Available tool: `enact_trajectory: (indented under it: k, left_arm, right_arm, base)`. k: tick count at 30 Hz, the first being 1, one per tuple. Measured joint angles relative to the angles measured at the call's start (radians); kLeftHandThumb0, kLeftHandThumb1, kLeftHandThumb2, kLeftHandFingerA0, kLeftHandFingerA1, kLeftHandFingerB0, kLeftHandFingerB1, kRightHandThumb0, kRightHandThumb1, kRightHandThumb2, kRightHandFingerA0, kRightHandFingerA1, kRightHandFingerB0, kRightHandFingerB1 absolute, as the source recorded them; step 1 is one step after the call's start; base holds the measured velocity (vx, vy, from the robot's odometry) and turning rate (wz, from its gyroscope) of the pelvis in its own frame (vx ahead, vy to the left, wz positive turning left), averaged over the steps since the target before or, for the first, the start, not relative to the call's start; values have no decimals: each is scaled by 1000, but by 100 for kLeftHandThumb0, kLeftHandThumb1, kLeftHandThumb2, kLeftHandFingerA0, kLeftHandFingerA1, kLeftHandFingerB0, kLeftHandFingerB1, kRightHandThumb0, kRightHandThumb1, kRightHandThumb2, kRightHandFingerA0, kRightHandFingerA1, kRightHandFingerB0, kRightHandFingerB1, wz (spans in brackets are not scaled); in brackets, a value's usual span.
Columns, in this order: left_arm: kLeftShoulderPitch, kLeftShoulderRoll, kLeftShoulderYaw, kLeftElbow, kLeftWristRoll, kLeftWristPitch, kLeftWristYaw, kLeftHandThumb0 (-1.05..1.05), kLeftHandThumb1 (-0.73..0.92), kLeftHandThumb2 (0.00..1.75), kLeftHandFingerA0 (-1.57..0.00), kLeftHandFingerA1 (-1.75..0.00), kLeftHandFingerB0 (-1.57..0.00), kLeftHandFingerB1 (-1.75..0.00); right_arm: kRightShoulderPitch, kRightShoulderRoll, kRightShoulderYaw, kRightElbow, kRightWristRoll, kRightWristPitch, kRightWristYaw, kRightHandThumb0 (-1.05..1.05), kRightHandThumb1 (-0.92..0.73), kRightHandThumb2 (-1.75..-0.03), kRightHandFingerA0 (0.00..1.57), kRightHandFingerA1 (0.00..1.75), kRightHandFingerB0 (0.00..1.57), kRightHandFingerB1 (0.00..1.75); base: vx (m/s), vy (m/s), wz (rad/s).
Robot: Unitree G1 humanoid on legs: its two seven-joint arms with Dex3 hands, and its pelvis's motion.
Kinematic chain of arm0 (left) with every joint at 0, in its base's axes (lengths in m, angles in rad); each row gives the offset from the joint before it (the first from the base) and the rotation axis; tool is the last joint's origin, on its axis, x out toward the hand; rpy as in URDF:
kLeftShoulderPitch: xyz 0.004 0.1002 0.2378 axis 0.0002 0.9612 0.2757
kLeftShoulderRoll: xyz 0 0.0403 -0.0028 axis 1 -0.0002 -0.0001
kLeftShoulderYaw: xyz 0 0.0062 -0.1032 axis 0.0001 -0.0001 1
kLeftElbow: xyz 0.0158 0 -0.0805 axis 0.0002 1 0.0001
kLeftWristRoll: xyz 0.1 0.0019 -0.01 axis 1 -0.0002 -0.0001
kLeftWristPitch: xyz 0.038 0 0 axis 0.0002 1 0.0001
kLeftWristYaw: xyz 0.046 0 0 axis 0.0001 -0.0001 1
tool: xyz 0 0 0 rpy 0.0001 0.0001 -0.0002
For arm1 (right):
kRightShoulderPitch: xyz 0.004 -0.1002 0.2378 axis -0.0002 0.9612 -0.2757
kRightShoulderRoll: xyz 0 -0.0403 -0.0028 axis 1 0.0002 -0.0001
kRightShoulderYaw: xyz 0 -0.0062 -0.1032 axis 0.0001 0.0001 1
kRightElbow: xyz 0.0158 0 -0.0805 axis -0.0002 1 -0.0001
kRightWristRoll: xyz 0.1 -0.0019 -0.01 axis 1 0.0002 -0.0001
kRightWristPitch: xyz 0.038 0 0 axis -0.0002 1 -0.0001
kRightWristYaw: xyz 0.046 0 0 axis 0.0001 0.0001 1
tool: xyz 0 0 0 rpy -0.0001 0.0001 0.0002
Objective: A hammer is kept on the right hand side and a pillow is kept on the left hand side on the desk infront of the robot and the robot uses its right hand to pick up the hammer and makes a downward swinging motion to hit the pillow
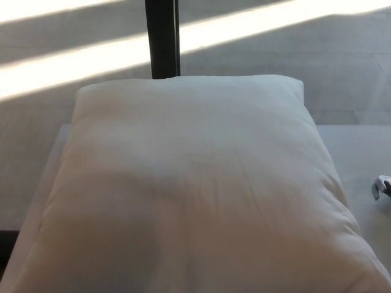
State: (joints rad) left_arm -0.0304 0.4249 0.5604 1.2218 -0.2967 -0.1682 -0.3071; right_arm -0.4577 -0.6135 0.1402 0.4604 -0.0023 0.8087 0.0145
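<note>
Right now the white pillow (195, 189) fills the bench (360, 152). At the far right edge pokes a small metallic tip (381, 186), probably the hammer, just right of the pillow. Neither hand shows, so grip unknown.

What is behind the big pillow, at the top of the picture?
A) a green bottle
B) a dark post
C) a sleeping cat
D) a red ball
B: a dark post stands upright just behind the pillow's far edge, crossing the bright stripes of sunlight on the floor.
</note>
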Motion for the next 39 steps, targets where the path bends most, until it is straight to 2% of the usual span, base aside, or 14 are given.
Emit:
enact_trajectory:
  k: [2,5,7,10,12,14,22,23,24,27,28,29,35,39]
  left_arm:
    - [0,0,0,0,0,0,0,-57,61,59,-69,-53,-63,-47]
    - [0,0,0,0,0,0,0,-57,62,59,-68,-52,-61,-46]
    - [0,0,0,0,0,0,0,-58,62,59,-69,-53,-63,-46]
    - [0,-1,0,0,0,0,0,-59,62,59,-69,-54,-64,-46]
    - [0,-2,0,0,0,0,0,-58,61,59,-69,-54,-64,-47]
    - [0,-2,0,0,0,0,0,-59,60,59,-69,-54,-65,-47]
    - [0,-2,0,0,0,0,0,-56,62,59,-72,-55,-64,-47]
    - [0,-2,0,0,0,0,0,-54,63,59,-71,-54,-62,-46]
    - [0,-2,1,0,-1,0,0,-55,62,59,-72,-55,-63,-46]
    - [1,-2,1,1,-1,0,0,-57,62,59,-70,-54,-65,-47]
    - [1,-2,1,1,-1,0,0,-56,61,59,-71,-56,-64,-47]
    - [1,-2,2,0,-1,0,0,-54,62,59,-70,-57,-62,-47]
    - [1,-2,2,0,-1,0,0,-55,62,59,-71,-54,-64,-46]
    - [0,-2,2,0,-1,0,0,-56,62,59,-71,-53,-67,-46]
  right_arm:
    - [9,-2,25,4,-10,-25,-7,-26,-70,-60,78,91,57,48]
    - [21,-8,57,7,-27,-62,-14,-28,-70,-60,75,104,46,43]
    - [25,-19,76,6,-39,-93,-18,-42,-56,-83,52,74,23,45]
    - [30,-36,100,2,-55,-133,-20,-44,-72,-64,33,73,20,29]
    - [33,-55,119,-2,-71,-162,-21,-49,-46,-89,0,49,4,42]
    - [37,-75,136,-6,-83,-192,-21,-87,-59,-92,0,12,6,8]
    - [97,-120,186,-40,-111,-298,23,-105,-85,-67,0,0,0,0]
    - [106,-126,183,-47,-110,-313,34,-105,-66,-101,0,0,0,0]
    - [119,-133,174,-60,-108,-332,49,-104,-89,-65,0,0,0,0]
    - [159,-152,131,-104,-99,-378,89,-104,-73,-114,0,15,0,0]
    - [173,-157,112,-117,-94,-391,101,-102,-89,-66,0,0,0,0]
    - [192,-161,76,-132,-82,-409,118,-104,-71,-112,0,16,0,0]
    - [270,-157,-120,-171,-9,-463,172,-89,-78,-94,0,0,0,2]
    - [316,-145,-250,-181,42,-482,199,-102,-80,-116,0,15,0,0]
  base:
    - [0,0,0]
    - [0,0,0]
    - [0,0,0]
    - [0,0,0]
    - [0,0,0]
    - [0,0,0]
    - [0,0,0]
    - [0,0,0]
    - [0,0,0]
    - [0,0,0]
    - [0,0,0]
    - [0,0,0]
    - [0,0,0]
    - [0,0,0]
